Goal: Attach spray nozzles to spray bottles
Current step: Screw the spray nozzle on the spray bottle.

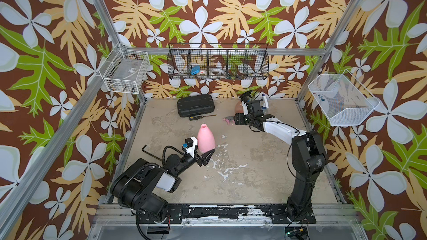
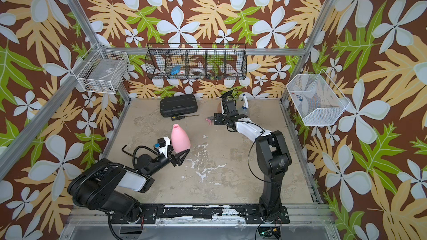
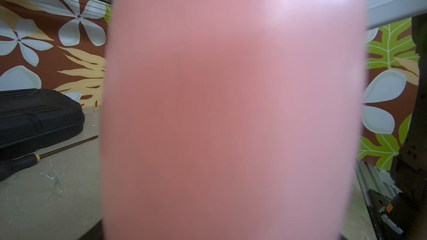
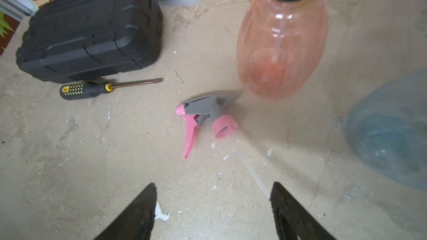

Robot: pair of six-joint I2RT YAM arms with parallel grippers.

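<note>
The right claw point(image 4: 212, 204) hangs with jaws spread wide and empty, just short of the grey-and-pink nozzle point(image 4: 208, 116). The nozzle lies on its side on the worktop point(image 4: 115, 158), its dip tube point(image 4: 251, 172) trailing toward one finger. I'd come down across the grey body, not the tube or trigger, keeping clear of the orange bottle point(image 4: 282, 42) close by. Well apart, the left claw point(image 1: 206, 155) clasps the pink bottle point(image 1: 205, 138) upright, neck open.

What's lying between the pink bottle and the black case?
A black-and-yellow screwdriver lies between the pink bottle and the black case; both top views show it.
</note>
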